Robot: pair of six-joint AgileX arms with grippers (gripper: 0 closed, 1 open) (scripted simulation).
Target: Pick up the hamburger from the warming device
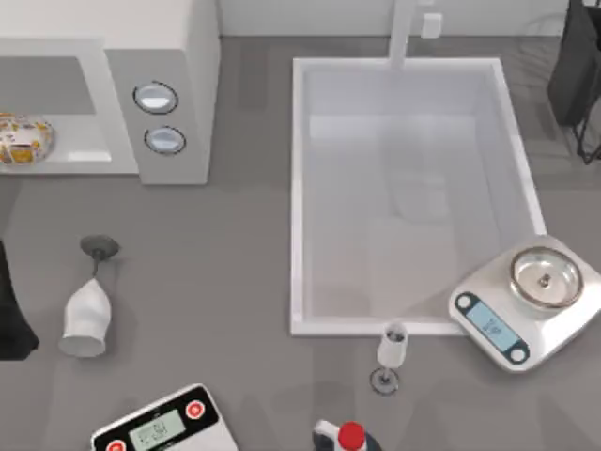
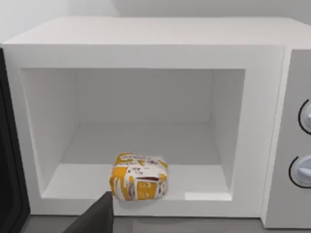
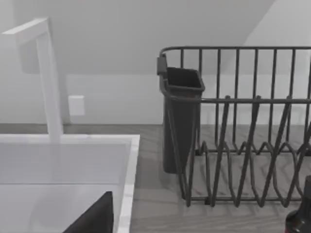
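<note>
I'm working in a kitchen, a rendered one. The grey bench (image 1: 235, 282) carries a white sink (image 1: 300, 188) sunk into it, with a white tap (image 1: 406, 33) rising at its far edge. At the top view's left stands the warming device (image 1: 169, 56), a white microwave with two round knobs and its cavity open; the hamburger (image 2: 139, 177) sits on its floor. A dark wire dish rack (image 3: 243, 126) with a cutlery cup stands beside the sink. Two digital kitchen scales (image 1: 526, 305), two wine glasses (image 1: 390, 352) and a red-capped bottle (image 1: 349, 437) lie about.
</note>
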